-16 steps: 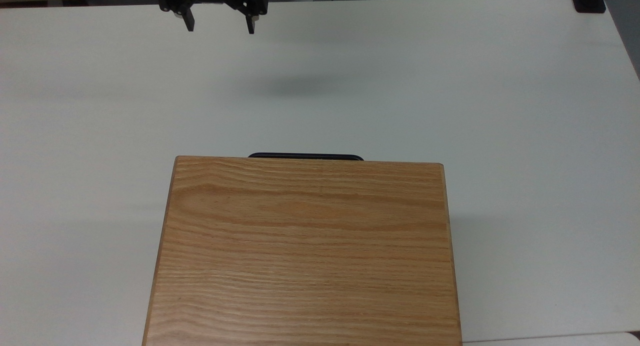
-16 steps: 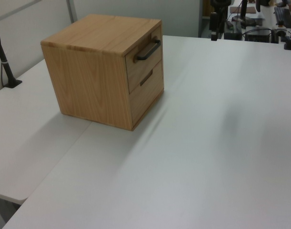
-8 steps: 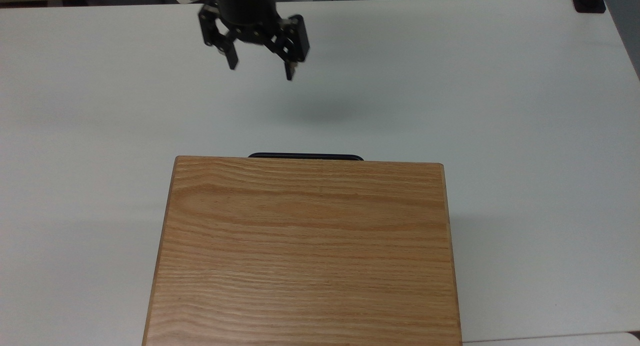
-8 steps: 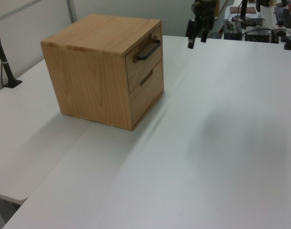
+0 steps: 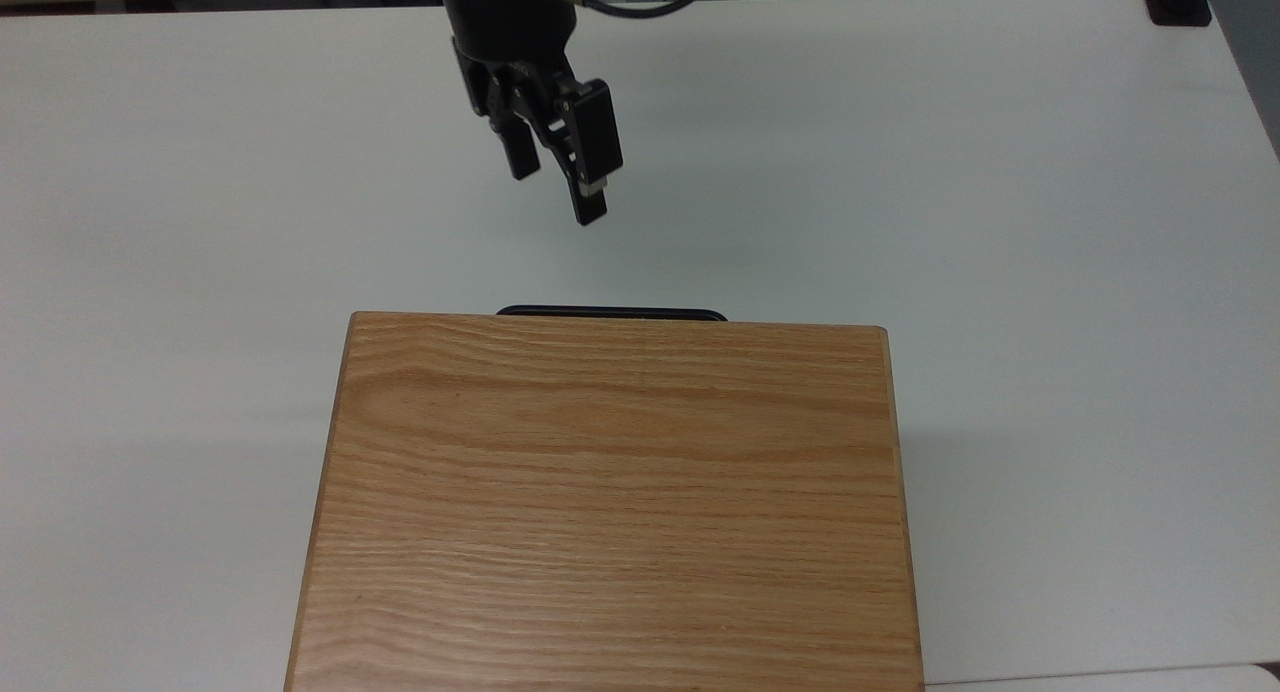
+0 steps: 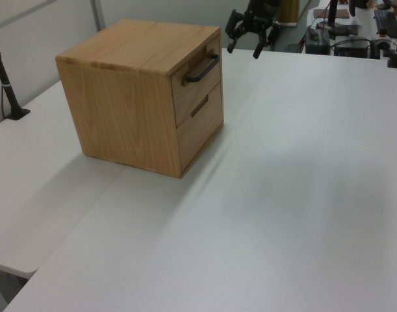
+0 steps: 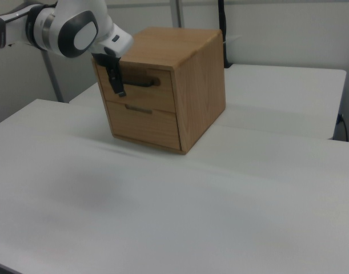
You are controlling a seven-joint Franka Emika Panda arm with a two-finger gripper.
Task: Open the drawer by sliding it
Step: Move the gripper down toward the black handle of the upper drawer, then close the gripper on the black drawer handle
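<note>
The drawer [image 6: 197, 77] is the upper one of two in an oak cabinet [image 6: 130, 97], its front flush with the cabinet and its long black bar handle [image 6: 203, 67] facing the open table. From above, only the handle [image 5: 610, 313] peeks out past the wide top panel [image 5: 610, 502]. My gripper [image 5: 556, 194] hovers open over the table in front of the handle, a short gap away and touching nothing. In the left view the gripper [image 6: 243, 52] hangs just beyond the cabinet's front top corner. In the right view its fingers [image 7: 117, 81] overlap the handle's [image 7: 141, 82] left end.
A lower drawer [image 7: 144, 122] with a recessed pull sits under the upper one. The white table [image 5: 950, 222] spreads wide in front of the cabinet. A black clamp [image 5: 1178, 2] holds the far corner, a black pole [image 6: 4, 81] stands behind the cabinet, and equipment [image 6: 354, 29] crowds the far edge.
My gripper has come from the table's far edge toward the cabinet's handle, closer, and its wrist has turned so the fingers stand at a new angle. The drawer has not moved.
</note>
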